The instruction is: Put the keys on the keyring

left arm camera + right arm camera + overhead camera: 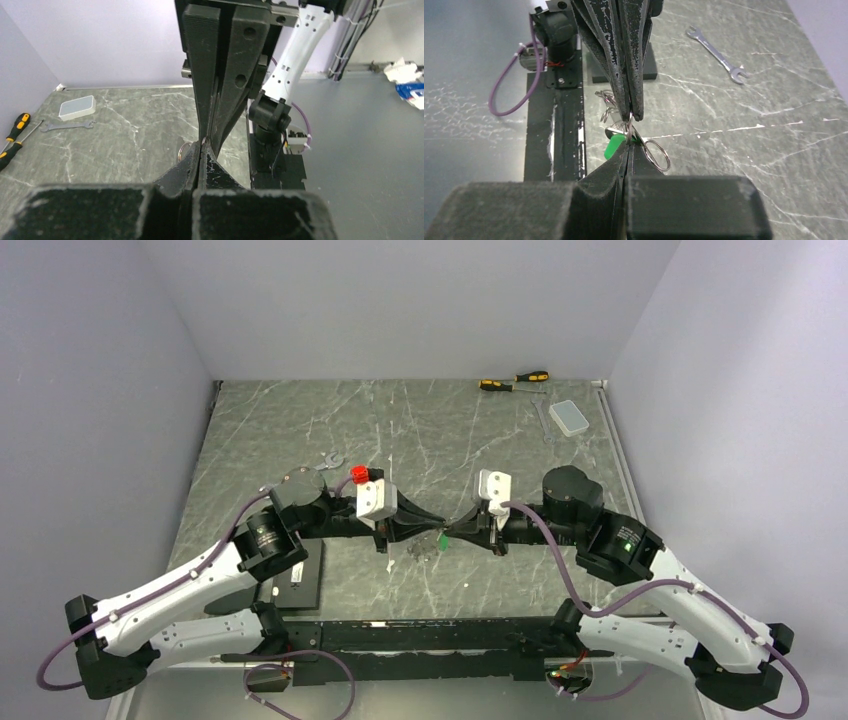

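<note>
While both arms reach inward over the marbled table (pixel 300 420), a flat black box (pixel 300 575) lies on the left side beside the left arm. A silver wrench (pixel 719 55) lies farther back on that side.

The left gripper (pixel 201 147) points toward the centre with its fingers pressed flat together. No gap shows between them in either wrist view. Its tip meets the tip of the right gripper (pixel 628 145) nose to nose above the table's centre.

The key (pixel 614 146), identified by its bright green head, sits at this meeting point, against the side of the right gripper's fingers. The keyring (pixel 658 155), a thin metal wire loop, sits on the opposite side of those fingers. Its wire runs up into the seam where the two tips touch. Smaller wire loops (pixel 606 106) show just beside the left gripper's tip. Both key and keyring are clear of the table surface. Which gripper clamps the wire cannot be determined.

The right gripper's fingers are likewise pressed together.

At the far right rear, two yellow-and-black screwdrivers (pixel 515 381) lie near the back wall. A clear plastic box (pixel 570 417) lies near them, with a second wrench (pixel 67 126) just beside it.
</note>
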